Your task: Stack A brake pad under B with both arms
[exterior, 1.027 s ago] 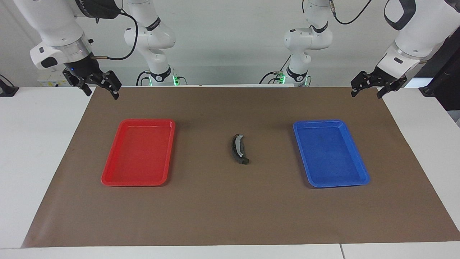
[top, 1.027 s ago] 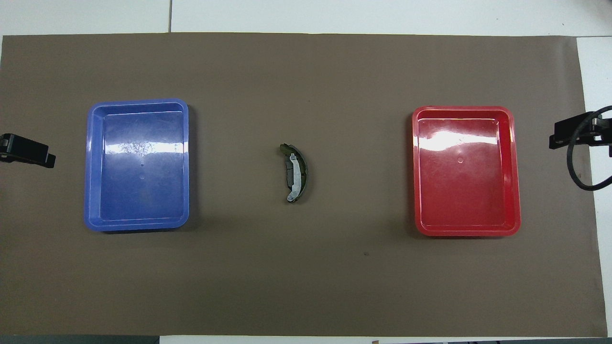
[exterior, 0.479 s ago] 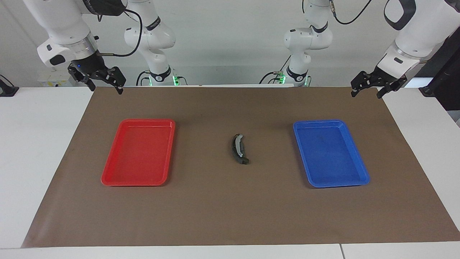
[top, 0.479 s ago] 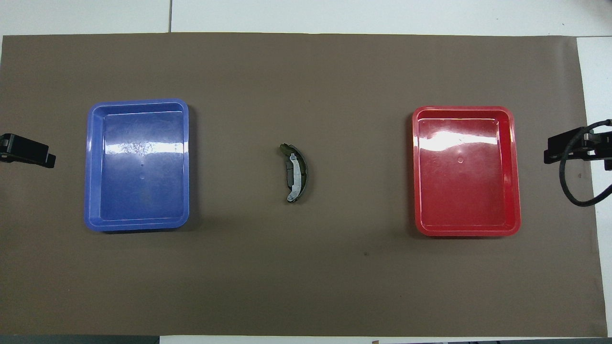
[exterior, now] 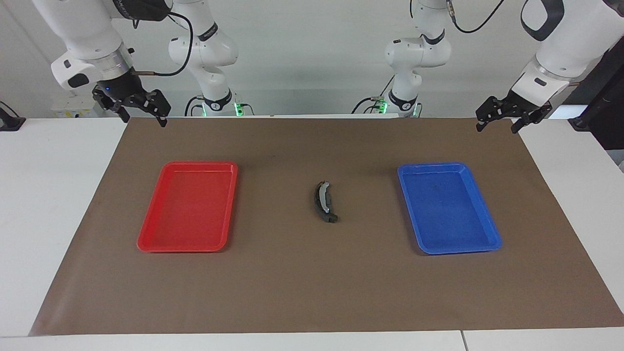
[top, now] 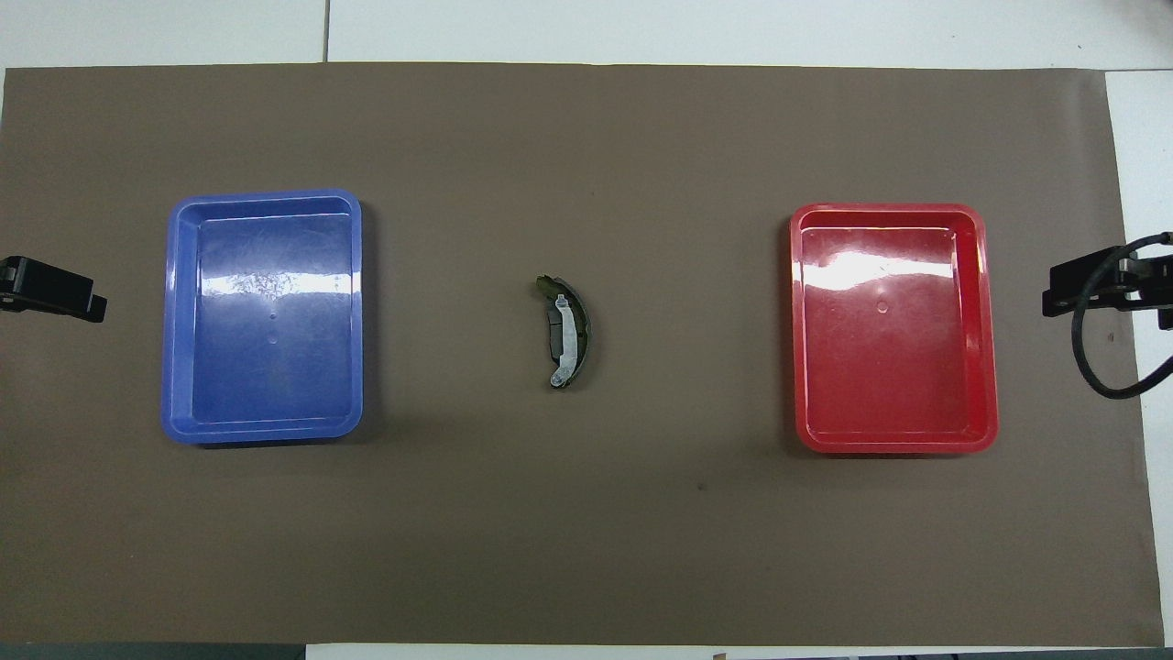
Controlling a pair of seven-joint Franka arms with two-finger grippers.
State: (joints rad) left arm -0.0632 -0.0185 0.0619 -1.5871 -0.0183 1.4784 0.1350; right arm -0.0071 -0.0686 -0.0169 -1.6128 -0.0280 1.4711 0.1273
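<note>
B [exterior: 321, 199], the long crescent pad with a silvery strip, lies on the brown mat midway between the two trays. It also shows in the overhead view [top: 575, 332]. A brake pad [top: 553, 333], short and plain grey, lies under B, and only one edge of it shows beside the strip. My right gripper [exterior: 141, 120] is open and empty, raised by the middle of the mat's edge at the right arm's end. My left gripper [exterior: 497, 127] is open and empty, raised by the middle of the matching edge at the left arm's end, and waits.
A red tray [exterior: 146, 241] lies toward the right arm's end and a blue tray [exterior: 492, 243] toward the left arm's end, both empty. A brown mat [exterior: 312, 287] covers most of the white table.
My right gripper has drawn back a little toward the robots' end of the mat. The left arm and the pads have not moved.
</note>
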